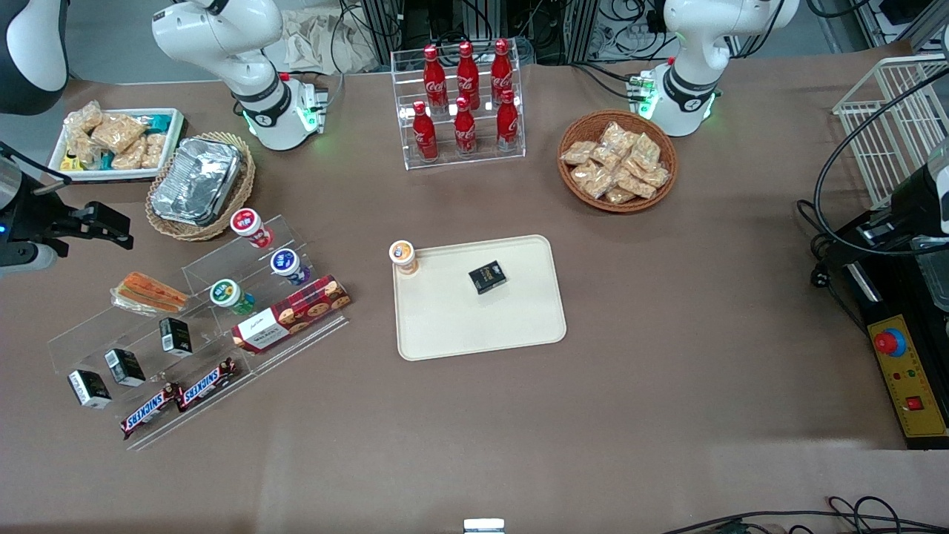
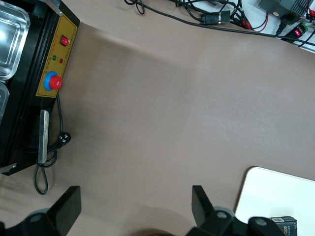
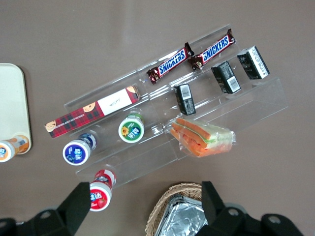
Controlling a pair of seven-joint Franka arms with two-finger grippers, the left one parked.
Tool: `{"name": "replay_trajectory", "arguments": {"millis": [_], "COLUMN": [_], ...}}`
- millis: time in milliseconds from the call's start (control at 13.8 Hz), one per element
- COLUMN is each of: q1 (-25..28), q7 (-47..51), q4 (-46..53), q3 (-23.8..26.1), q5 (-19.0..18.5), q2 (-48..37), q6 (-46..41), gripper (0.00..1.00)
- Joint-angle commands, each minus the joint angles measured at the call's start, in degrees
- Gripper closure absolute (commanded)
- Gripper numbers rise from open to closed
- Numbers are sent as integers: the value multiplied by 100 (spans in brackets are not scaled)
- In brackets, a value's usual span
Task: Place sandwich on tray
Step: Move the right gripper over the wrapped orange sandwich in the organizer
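Observation:
The sandwich [image 1: 148, 293] [image 3: 202, 136], in clear wrap with an orange top and a green layer, lies flat on the upper step of a clear acrylic stand [image 1: 89, 337]. My gripper [image 1: 111, 226] [image 3: 146, 196] hangs open and empty above the table. It is a little farther from the front camera than the sandwich and apart from it. The cream tray [image 1: 482, 326] [image 3: 12, 98] lies mid-table, toward the parked arm from the stand. An orange-lidded cup [image 1: 402, 256] and a small black box [image 1: 487, 277] sit on the tray.
A foil container [image 1: 199, 182] in a wicker basket [image 3: 189, 216] sits near the stand. Yogurt cups [image 3: 130, 129], a red biscuit box [image 1: 291, 313], Snickers bars [image 1: 178, 397] and black cartons [image 1: 122, 366] share the stand. A cola rack [image 1: 463, 100] and a snack basket [image 1: 617, 159] stand farther back.

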Motion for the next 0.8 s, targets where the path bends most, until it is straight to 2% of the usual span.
{"name": "replay_trajectory", "arguments": {"millis": [0,436,582,727], "q1": [-3,6,6,-73], "q7": [19,-147,-1031,-2435], "q4": [89,54,54,19], "q3": [-20,6,-2,-81], "q5": [130,279,279,279], "q2": [-62,-80,-98,-80], "q6": [-257,-484,-714,-723], "gripper": [0,0,0,1]}}
